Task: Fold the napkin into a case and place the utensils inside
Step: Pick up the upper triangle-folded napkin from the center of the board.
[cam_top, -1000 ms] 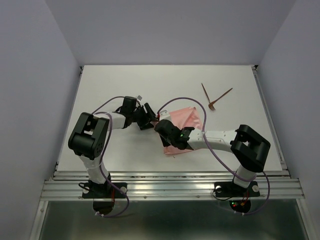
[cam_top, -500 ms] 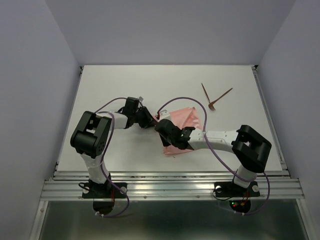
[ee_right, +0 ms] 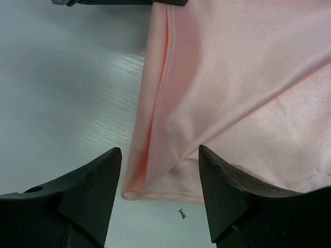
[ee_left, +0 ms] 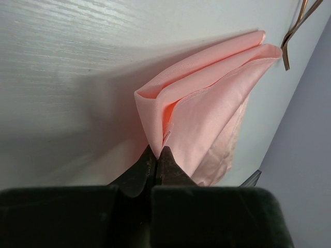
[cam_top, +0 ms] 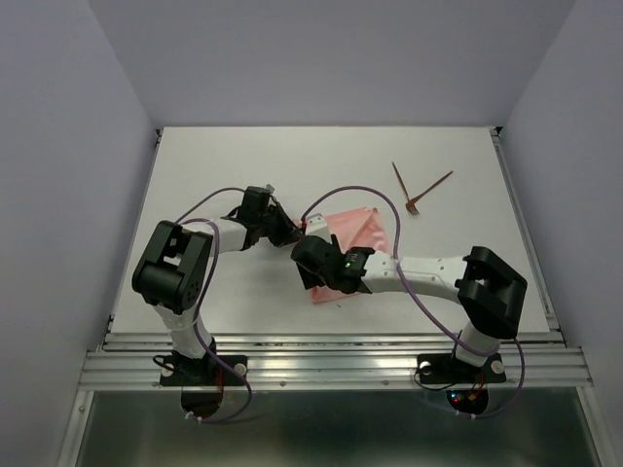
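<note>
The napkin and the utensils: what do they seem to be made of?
Napkin: thin cloth, probably satin-like synthetic; soft sheen, stitched hem, limp folds. Utensils: thin reddish-brown sticks, perhaps wood or coppery metal; too small to tell.

The napkin [ee_right: 243, 77] is smooth, faintly glossy cloth on a matt, finely grained white table [ee_right: 62, 93].
</note>
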`<control>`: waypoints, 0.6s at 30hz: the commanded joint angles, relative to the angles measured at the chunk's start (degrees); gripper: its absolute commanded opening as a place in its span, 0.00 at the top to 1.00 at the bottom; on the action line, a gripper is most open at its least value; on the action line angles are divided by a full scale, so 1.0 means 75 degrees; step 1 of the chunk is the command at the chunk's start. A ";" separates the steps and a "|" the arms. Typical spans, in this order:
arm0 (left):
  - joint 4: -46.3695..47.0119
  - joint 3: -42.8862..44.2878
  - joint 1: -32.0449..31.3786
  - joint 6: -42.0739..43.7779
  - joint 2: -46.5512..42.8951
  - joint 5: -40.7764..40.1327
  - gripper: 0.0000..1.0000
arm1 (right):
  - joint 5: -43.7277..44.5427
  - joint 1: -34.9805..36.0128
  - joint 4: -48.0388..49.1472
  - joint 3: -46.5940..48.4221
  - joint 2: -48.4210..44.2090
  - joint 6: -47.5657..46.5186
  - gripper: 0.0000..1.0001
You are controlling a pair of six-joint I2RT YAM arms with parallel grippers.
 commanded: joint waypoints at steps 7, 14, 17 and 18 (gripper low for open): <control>-0.0273 0.0262 -0.0061 -0.0061 -0.0276 -0.0192 1.00 | 0.1040 0.0722 -0.0657 0.1050 0.1113 0.0731 0.32; -0.0331 0.0273 -0.0072 -0.0073 -0.0300 -0.0262 1.00 | 0.1626 0.1038 -0.1208 0.1708 0.1831 0.0884 0.41; -0.0378 0.0285 -0.0072 -0.0072 -0.0276 -0.0297 1.00 | 0.1964 0.1108 -0.1524 0.1988 0.2123 0.0977 0.44; -0.0378 0.0285 -0.0072 -0.0061 -0.0265 -0.0297 1.00 | 0.2071 0.1109 -0.1757 0.2071 0.2286 0.1059 0.46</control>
